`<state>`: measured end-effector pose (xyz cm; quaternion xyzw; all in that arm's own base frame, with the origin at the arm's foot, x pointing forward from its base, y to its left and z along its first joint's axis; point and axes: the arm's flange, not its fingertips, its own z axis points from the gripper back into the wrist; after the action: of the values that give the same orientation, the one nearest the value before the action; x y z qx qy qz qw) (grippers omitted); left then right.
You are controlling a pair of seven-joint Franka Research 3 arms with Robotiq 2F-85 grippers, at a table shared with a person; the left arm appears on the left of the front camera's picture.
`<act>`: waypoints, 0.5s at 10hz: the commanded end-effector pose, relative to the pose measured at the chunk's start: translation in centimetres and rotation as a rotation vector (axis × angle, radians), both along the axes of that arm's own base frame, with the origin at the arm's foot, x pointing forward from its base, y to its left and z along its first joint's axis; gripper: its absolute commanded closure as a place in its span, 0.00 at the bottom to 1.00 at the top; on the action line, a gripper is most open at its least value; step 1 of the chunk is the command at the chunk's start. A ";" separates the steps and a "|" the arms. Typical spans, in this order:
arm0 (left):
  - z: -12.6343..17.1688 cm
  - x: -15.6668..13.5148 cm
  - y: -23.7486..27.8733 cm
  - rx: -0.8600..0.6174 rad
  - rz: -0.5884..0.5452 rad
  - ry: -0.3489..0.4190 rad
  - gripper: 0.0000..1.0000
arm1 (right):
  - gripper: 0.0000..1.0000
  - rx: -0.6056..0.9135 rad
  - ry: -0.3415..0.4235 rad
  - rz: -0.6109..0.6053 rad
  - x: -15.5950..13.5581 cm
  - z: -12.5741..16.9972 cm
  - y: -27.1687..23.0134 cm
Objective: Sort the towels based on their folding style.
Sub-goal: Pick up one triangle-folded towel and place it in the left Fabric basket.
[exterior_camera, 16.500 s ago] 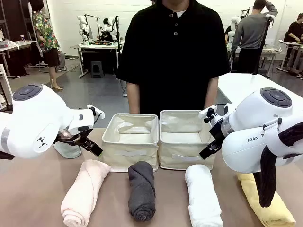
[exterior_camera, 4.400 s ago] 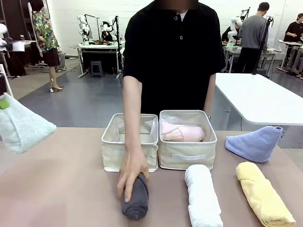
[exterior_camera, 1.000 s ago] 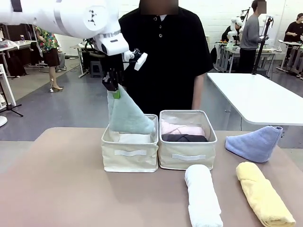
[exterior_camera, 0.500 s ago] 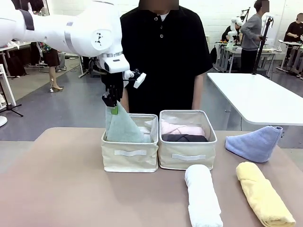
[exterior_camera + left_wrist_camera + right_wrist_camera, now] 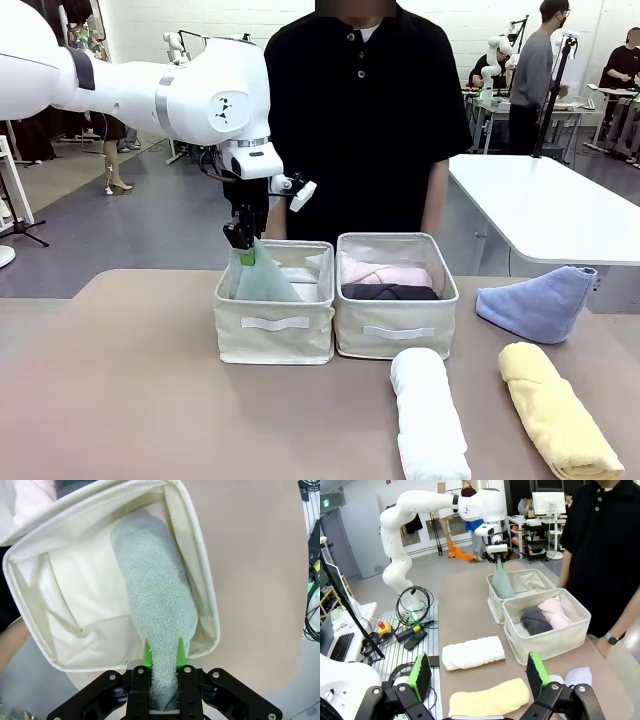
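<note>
My left gripper [image 5: 246, 252] is shut on the tip of the pale green-grey cone-folded towel [image 5: 264, 284], which hangs down inside the left cream bin [image 5: 275, 335]. From the left wrist view the towel [image 5: 157, 600] runs from between the green pads [image 5: 147, 655] along the bin's wall to its floor. The right bin [image 5: 396, 332] holds the pink [image 5: 385, 272] and dark grey [image 5: 390, 291] rolled towels. On the table lie the white roll [image 5: 430, 415], the yellow roll [image 5: 553, 408] and the light blue cone towel [image 5: 538, 303]. My right gripper [image 5: 479, 672] is open, high above the table's right end.
A person in a black shirt [image 5: 365, 120] stands right behind the two bins, arms at their sides. A white table [image 5: 540, 205] stands at the back right. Bare brown tabletop [image 5: 120, 390] spreads left of the bins and in front of them.
My left arm has come down, lowering the green-grey towel from above the left bin's rim until most of it sits inside the bin.
</note>
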<state>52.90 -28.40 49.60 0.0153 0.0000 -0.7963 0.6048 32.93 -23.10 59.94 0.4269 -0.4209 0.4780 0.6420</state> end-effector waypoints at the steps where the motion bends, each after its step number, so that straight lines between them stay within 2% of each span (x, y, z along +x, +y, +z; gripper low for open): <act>1: -1.4 0.1 0.1 -0.011 -0.021 0.034 0.81 | 0.00 0.006 -0.008 0.008 -0.1 0.0 -0.1; 5: -5.2 -0.4 -0.5 0.053 0.049 0.032 0.81 | 0.00 0.006 -0.008 0.008 -0.1 0.0 -0.1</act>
<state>52.90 -28.61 45.36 0.0004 0.0322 -0.7904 0.6117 32.93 -23.10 59.94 0.4269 -0.4209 0.4780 0.6420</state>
